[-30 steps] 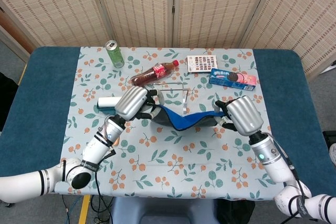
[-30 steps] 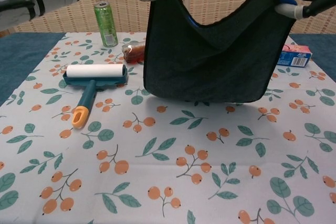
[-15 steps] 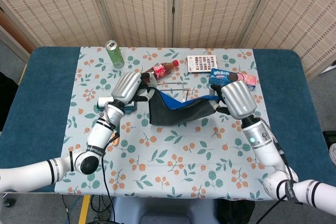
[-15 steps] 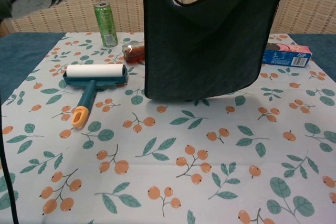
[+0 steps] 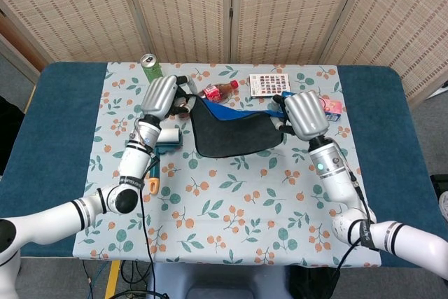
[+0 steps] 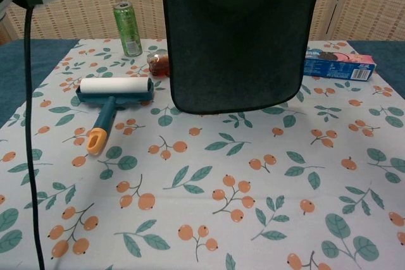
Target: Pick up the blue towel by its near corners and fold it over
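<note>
Towel's up, fold still to do

I've got the blue towel (image 5: 229, 133) hanging over the far half of the table, left hand (image 5: 160, 96) and right hand (image 5: 304, 115) each pinching a near corner. My worry: uneven forward travel skews the fold, or the hem clips the cola bottle (image 5: 218, 91).

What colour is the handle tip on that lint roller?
Orange; the lint roller has a teal frame and white roll. The chest view shows it best.
</note>
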Controlling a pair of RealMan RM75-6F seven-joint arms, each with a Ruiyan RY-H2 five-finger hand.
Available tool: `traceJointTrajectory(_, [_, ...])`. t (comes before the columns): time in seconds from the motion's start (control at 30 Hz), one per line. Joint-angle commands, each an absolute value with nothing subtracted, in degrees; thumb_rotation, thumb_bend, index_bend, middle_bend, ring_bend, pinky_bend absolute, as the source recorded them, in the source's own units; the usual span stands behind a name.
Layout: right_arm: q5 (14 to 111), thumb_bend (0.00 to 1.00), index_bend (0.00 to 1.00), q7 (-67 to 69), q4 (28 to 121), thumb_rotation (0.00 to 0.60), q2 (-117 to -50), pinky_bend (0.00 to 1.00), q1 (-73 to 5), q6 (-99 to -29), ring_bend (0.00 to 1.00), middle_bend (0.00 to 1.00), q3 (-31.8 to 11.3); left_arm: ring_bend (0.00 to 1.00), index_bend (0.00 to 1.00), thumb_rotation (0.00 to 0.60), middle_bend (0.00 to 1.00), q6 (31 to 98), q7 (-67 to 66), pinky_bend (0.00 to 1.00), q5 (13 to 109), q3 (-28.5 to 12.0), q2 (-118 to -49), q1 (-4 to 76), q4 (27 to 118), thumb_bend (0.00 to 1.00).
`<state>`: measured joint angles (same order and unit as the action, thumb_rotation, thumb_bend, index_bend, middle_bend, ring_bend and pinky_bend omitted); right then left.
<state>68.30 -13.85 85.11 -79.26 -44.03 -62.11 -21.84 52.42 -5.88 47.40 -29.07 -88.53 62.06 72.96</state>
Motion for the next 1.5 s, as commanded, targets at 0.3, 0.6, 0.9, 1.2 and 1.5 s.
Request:
traceJointTrajectory(0.3, [64.73,0.42,0.71,-16.35,80.61,0.6,-82.21,1.0,-47.54,-60.34,0.85,0.86,-22.71,0.98,0.6,0.6,1.0,51.1,-7.43,1.0,45.81,-29.53,-90.25,65.0,65.5,0.44])
traceJointTrajectory(0.6, [61.1,0.42,0.71,-17.97,75.4,0.6,-84.86,1.0,-51.06,-58.22,0.85,0.85,-23.93,0.98,0.6,0.6,1.0,50.64,-7.31,1.0,45.32,-29.89,-92.49,66.73,59.03,0.44])
traceJointTrajectory(0.9, [58.56,0.42,0.71,-21.39,69.27,0.6,-86.92,1.0,-55.4,-54.85,0.85,0.85,-24.0,0.97,0.6,0.6,1.0,48.54,-8.34,1.0,43.6,-30.05,-94.3,68.28,54.96,0.44])
traceJointTrajectory(1.2, [56.05,0.42,0.71,-22.36,62.95,0.6,-90.22,1.0,-57.82,-52.24,0.85,0.85,-23.16,0.97,0.59,0.6,1.0,48.1,-10.1,1.0,43.59,-29.35,-95.67,69.36,52.87,0.44])
traceJointTrajectory(1.5, [53.76,0.41,0.66,-23.53,57.74,0.6,-92.67,1.0,-60.02,-50.35,0.85,0.83,-23.26,0.95,0.58,0.6,1.0,46.85,-11.75,1.0,41.65,-30.0,-97.85,71.04,47.79,0.44])
